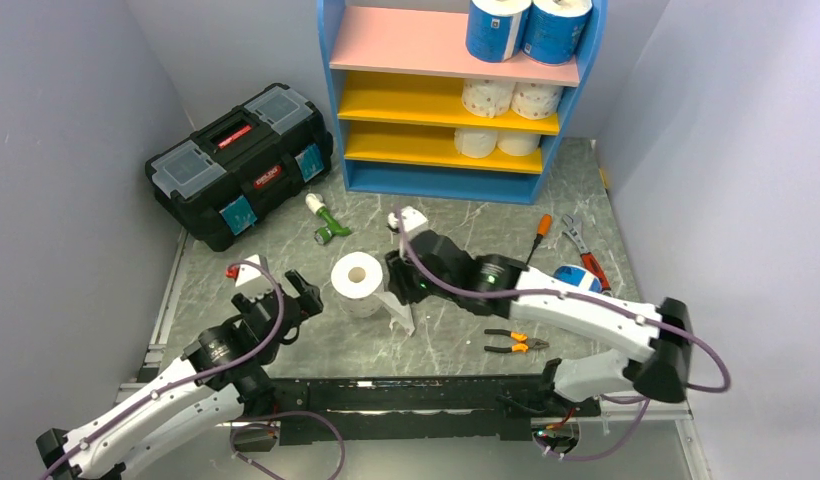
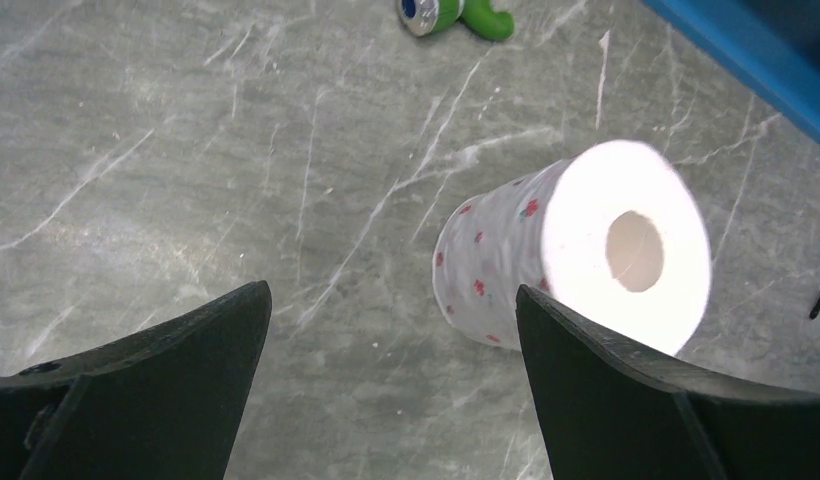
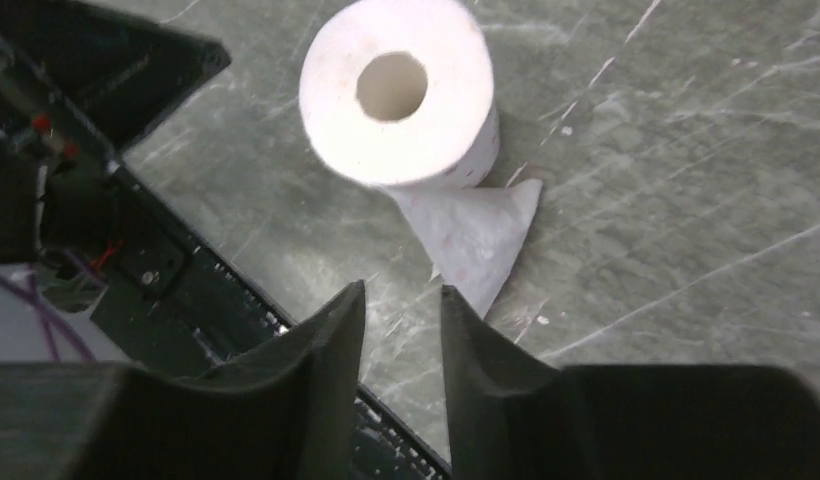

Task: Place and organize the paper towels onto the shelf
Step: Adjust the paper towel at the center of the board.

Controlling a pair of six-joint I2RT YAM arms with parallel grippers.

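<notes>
One pink-dotted paper towel roll (image 1: 357,281) stood on end at the centre of the tabletop (image 1: 436,345), core axis vertical, with a loose sheet trailing toward lower right. The shelf (image 1: 456,185) at upper centre already carried six rolls. The left gripper (image 1: 304,297) was spread wide and empty just left of the roll. The right gripper (image 1: 396,272) was narrowed to a slit, holding nothing, just right of it. Both flanked the roll, and the right appeared marginally nearer.

Pink-dotted roll (image 2: 576,250) stands just ahead of wide-spread L end effector (image 2: 391,290).
</notes>
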